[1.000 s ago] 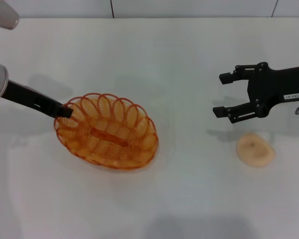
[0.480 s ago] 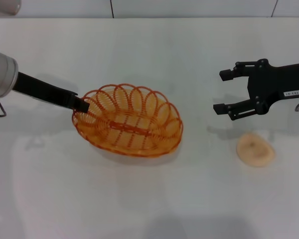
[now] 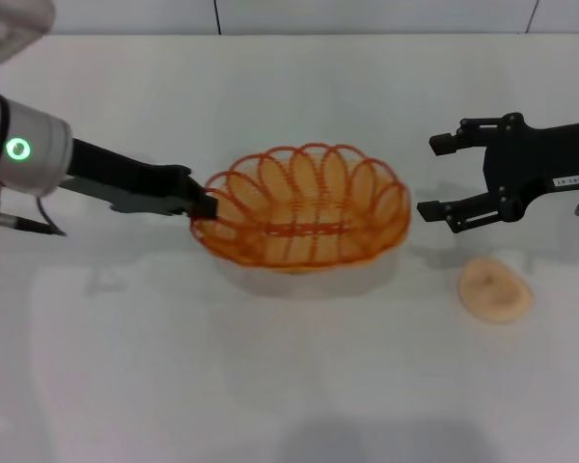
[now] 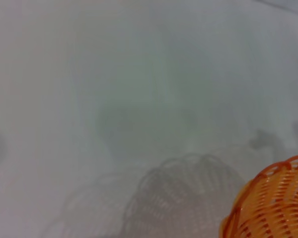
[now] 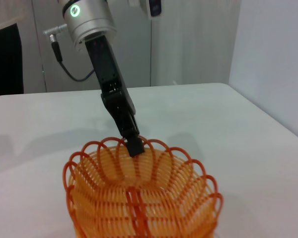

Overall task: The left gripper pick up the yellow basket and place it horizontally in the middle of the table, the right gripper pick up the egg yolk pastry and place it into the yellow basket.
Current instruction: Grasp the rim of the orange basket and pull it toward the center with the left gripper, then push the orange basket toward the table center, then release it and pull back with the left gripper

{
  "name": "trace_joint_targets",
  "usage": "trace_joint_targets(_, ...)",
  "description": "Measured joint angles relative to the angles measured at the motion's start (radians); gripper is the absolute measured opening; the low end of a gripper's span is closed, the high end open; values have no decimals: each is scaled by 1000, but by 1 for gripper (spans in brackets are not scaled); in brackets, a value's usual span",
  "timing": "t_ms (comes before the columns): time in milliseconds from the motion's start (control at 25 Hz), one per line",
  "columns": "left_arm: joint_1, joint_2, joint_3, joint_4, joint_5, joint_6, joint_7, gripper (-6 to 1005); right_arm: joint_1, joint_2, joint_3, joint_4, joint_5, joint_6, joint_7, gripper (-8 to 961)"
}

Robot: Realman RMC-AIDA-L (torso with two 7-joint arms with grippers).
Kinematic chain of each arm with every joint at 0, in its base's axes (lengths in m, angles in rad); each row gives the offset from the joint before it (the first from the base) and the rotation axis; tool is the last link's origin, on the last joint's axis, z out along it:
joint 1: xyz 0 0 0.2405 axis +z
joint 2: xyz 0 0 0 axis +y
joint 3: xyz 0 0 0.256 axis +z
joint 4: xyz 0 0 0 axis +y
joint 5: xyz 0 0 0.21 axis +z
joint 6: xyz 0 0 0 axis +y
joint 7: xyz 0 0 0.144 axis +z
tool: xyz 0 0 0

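Left tool (image 3: 205, 204): closed on the left rim of the yellow basket (image 3: 304, 204), which was held tilted above mid-bench (image 3: 289, 386), shadow beneath. Egg yolk pastry (image 3: 495, 290): lay on the bench, front right. Right tool (image 3: 436, 177): open, hovering just behind the pastry, right of the basket.

Left gripper (image 3: 205, 204) clamped on left rim of yellow basket (image 3: 304, 207), basket tilted, raised above white bench (image 3: 270, 386) near centre, shadow below. Right gripper (image 3: 446, 178) at right, fingers spread, hanging just right of basket, not touching. Egg yolk pastry (image 3: 495, 289) flat on bench, near side of right gripper, apart from basket.
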Motion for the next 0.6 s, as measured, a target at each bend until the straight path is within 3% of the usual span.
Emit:
trace_joint_targets(320, -4, -2, 11, -112, -27, -80, -45, 76, -9, 1, 0, 0, -1, -1, -20, 871)
trace_joint_targets(600, -9, -3, 48, -121, -8, -103, -81, 78, -14, 2, 1, 0, 1, -7, -24, 871)
